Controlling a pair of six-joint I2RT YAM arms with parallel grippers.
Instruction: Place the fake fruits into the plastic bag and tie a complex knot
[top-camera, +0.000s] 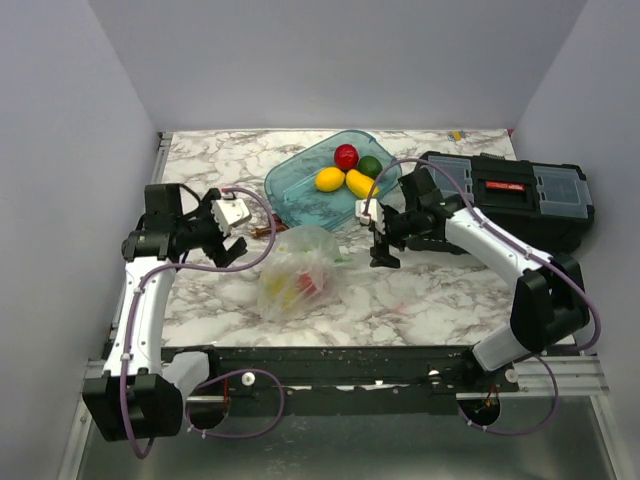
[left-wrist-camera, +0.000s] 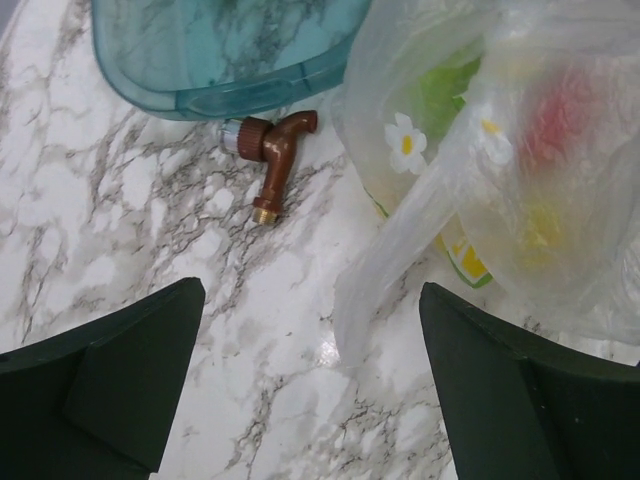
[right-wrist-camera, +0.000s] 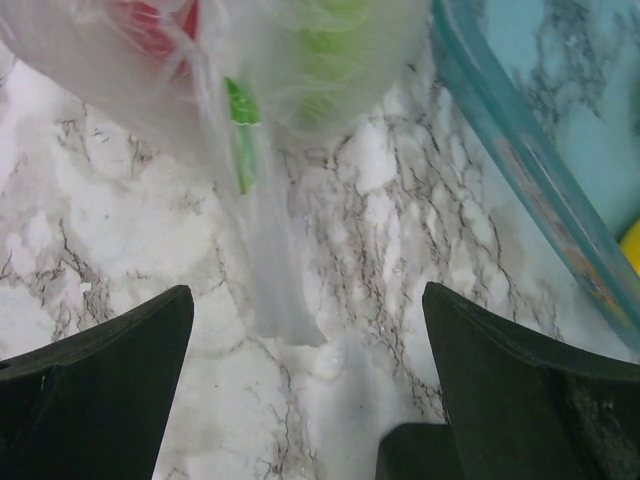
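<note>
Showed the plastic bag (top-camera: 298, 272), red and yellow visible through its film, lying on the marble table (top-camera: 420, 290) between the left gripper (top-camera: 228, 243) and right gripper (top-camera: 382, 243), with a teal tub (top-camera: 300, 185) of four fake fruits (top-camera: 346, 156) behind and a black case (top-camera: 520, 195) at right.

Clear plastic bag (top-camera: 298, 272) slumped, partly filled, four fake fruits (top-camera: 346, 157) in tub (top-camera: 300, 190)

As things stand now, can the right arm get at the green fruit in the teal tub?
Probably yes. The right gripper hangs open beside the teal tub, and the green fruit lies uncovered near that side; only the tub's low rim is between them.
</note>
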